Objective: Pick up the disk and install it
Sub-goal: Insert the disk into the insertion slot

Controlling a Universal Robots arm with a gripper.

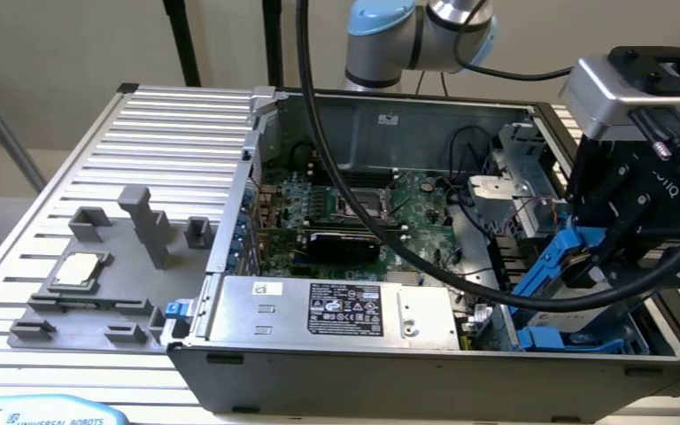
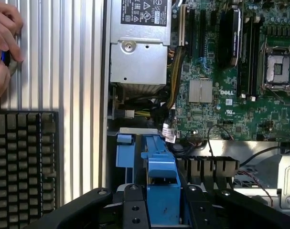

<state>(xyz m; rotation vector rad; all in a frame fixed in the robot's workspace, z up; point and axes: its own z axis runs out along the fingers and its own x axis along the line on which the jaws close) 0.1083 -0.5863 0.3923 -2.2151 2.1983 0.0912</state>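
The disk (image 1: 567, 258) shows as a bright blue carrier held tilted over the case's drive bay, at the exterior view's right. My gripper (image 1: 594, 266) is shut on it, the black body and camera mount rising above. In the wrist view the blue carrier of the disk (image 2: 160, 176) sits between my two black fingers (image 2: 133, 210), and my gripper (image 2: 164, 207) hangs just above the bay beside the motherboard. The drive's own metal face shows in the exterior view.
The open computer case (image 1: 435, 376) holds a green motherboard (image 1: 352, 212), a grey power supply box (image 1: 328, 310) and a blue bay bracket (image 1: 565, 338). A thick black cable (image 1: 352, 195) crosses it. A processor chip (image 1: 81, 268) lies on the grey fixture. A person's hand (image 2: 4, 43) is near the ribbed table.
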